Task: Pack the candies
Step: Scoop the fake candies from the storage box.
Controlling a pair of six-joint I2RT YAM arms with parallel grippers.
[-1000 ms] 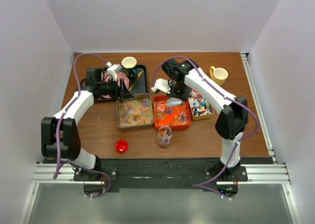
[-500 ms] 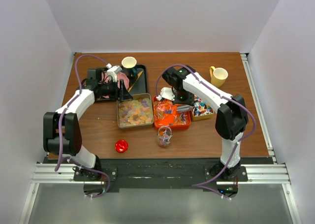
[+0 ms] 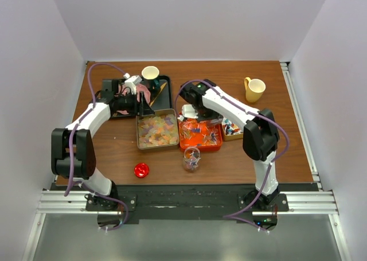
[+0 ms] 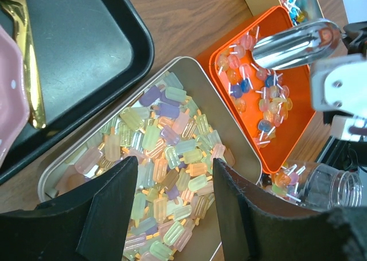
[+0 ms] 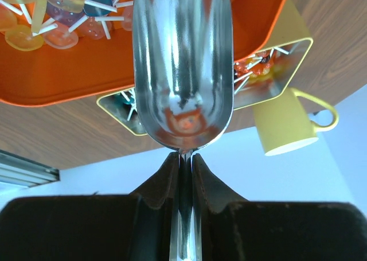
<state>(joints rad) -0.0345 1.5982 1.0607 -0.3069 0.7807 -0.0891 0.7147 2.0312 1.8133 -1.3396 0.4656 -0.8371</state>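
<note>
Candies (image 4: 166, 158) are sitting in three boxes in the middle of the bench. The silver tin (image 4: 229, 112) is the biggest and is holding pale ice-pop pieces. The left gripper (image 4: 175, 169) is hanging over it with its fingers spread wide. The orange tray (image 4: 298, 132) beside it is holding little lollipops. Over that tray, the right gripper (image 5: 182, 158) is pinching the handle of a metal scoop (image 5: 182, 66). The small gold tin (image 3: 236, 137), nearer the right edge, is holding more lollipops. A clear jar (image 3: 191, 158) by the front edge is holding a few lollipops.

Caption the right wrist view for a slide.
Right gripper clamps a metal scoop over the orange tray of lollipop candies, yellow mug beyond.
</note>
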